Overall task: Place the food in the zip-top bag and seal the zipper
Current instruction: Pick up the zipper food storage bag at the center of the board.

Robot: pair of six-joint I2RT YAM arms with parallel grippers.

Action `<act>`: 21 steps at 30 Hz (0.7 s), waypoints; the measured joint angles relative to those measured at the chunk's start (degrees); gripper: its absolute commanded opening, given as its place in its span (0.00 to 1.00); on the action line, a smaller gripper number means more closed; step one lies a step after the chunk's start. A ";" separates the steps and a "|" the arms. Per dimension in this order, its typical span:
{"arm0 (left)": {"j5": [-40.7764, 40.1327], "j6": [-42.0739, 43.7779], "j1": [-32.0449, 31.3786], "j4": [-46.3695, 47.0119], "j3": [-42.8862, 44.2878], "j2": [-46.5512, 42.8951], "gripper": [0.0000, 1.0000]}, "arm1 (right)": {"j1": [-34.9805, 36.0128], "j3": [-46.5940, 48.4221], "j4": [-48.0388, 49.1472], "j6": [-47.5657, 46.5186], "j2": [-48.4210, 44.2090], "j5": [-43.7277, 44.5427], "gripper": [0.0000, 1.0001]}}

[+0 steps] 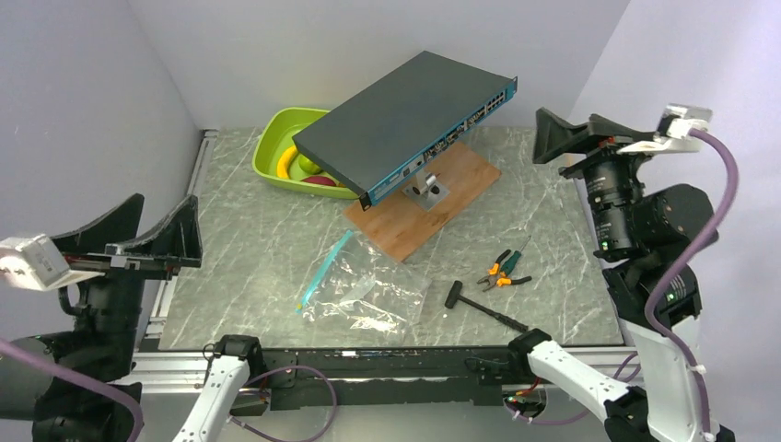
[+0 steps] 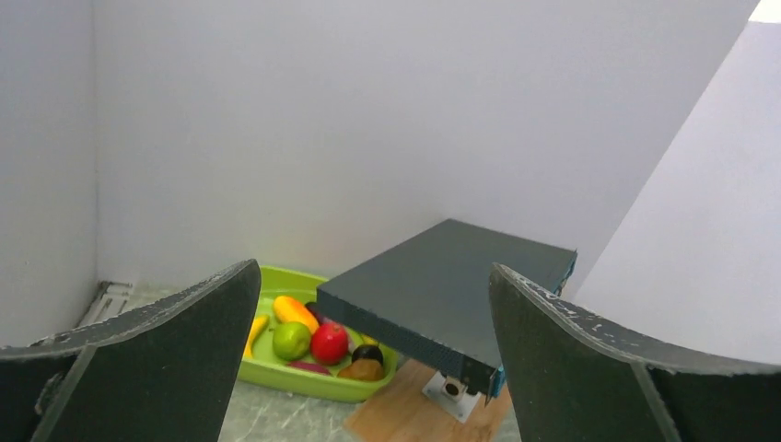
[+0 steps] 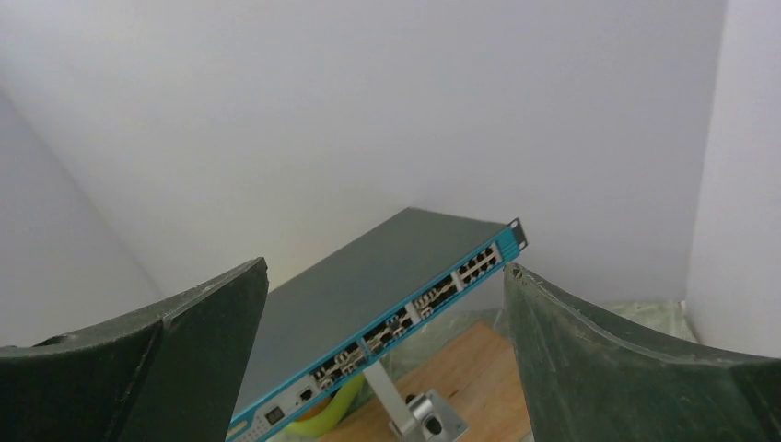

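Over at the far left corner of the table (image 1: 249, 249), the food (image 1: 306, 166) is sitting in a lime-green tray (image 1: 269, 147). From the left wrist view I am making out a green apple (image 2: 291, 341), a red apple (image 2: 329, 343), a yellow banana (image 2: 255, 333) and some darker pieces. A tilted network switch (image 1: 405, 115) on a stand over a wooden board (image 1: 433, 207) is overhanging the tray's right side, so the fruit is partly roofed from above.

The zip-top bag (image 1: 373, 290) is lying flat and empty near the front edge, roughly between the two arm bases. Its zipper (image 1: 324, 270) is running diagonally along the bag's left side, from near-left to far-right, so the mouth is facing the left arm's half of the table. Pliers (image 1: 502, 270) and a small hammer (image 1: 483, 304) are lying just to the bag's right.

Both arms are hanging high and well clear of everything. The left gripper (image 1: 168, 204) is spread wide and gripping nothing, pointing toward the tray corner. The right gripper (image 1: 538, 136) is likewise gaping and empty, facing across toward the switch.

I am judging that nothing is bagged yet. The left arm is the nearer one to the tray, with the fruit lying ahead of it and far below. It is probably going to need to come in from the tray's open left side, away from the overhang. The right arm is better placed to steady the bag.
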 measured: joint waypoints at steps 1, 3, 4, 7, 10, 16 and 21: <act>0.04 -0.04 0.00 0.11 -0.52 -0.66 0.99 | 0.07 0.04 -0.50 0.42 0.46 -0.72 1.00; 0.24 -0.09 0.00 -0.04 -2.36 -0.94 0.99 | 0.09 0.04 -1.57 1.14 1.49 -2.21 1.00; 0.33 -0.11 0.00 -0.26 -3.28 -0.90 0.99 | 0.11 0.02 -2.10 1.51 2.01 -3.13 1.00; 0.52 -0.72 0.00 -2.40 -7.63 -0.48 0.99 | 0.09 -0.31 -2.97 2.58 3.21 -5.60 1.00; 0.94 -1.05 0.00 -4.11 -11.34 -0.50 0.99 | 0.39 -0.59 -3.39 3.37 4.50 -7.41 1.00; 1.33 -2.82 0.00 -5.11 -17.90 -2.34 0.99 | 2.36 -0.87 -4.33 4.39 7.19 -8.98 1.00; 1.33 -5.90 0.00 -6.29 -29.81 -5.68 0.99 | 7.23 -1.90 -4.94 5.92 9.70 -15.63 1.00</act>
